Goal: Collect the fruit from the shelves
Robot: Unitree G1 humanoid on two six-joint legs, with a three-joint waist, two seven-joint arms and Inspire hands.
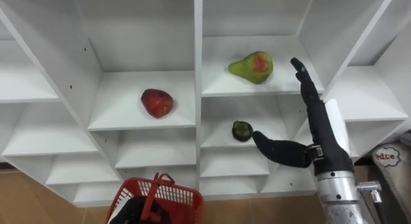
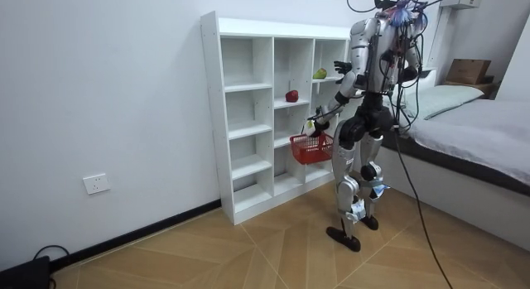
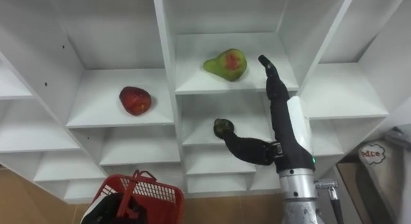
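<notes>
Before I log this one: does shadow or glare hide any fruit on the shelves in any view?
Left eye view: pear and red apple evenly lit, no glare; the small dark fruit near the right hand sits in dimmer shelf shade, yet visible. Room view: soft even light, no glare on the shelf unit.

Room view.

- Wall: plain white, taking up the left half of the frame.
- Socket: white, set low on the wall at the left.
- Skirting board: dark, running along the foot of the wall.
- Floor: wood parquet, laid in angled strips across the bottom of the frame.
- Black object: lower left corner, on the floor; its kind cannot be told.
- Bed: right side of the frame, pale cover.
- Cardboard box: upper right, beyond the bed.

Eye views: a white packet with red print lies at the lower right edge.
</notes>
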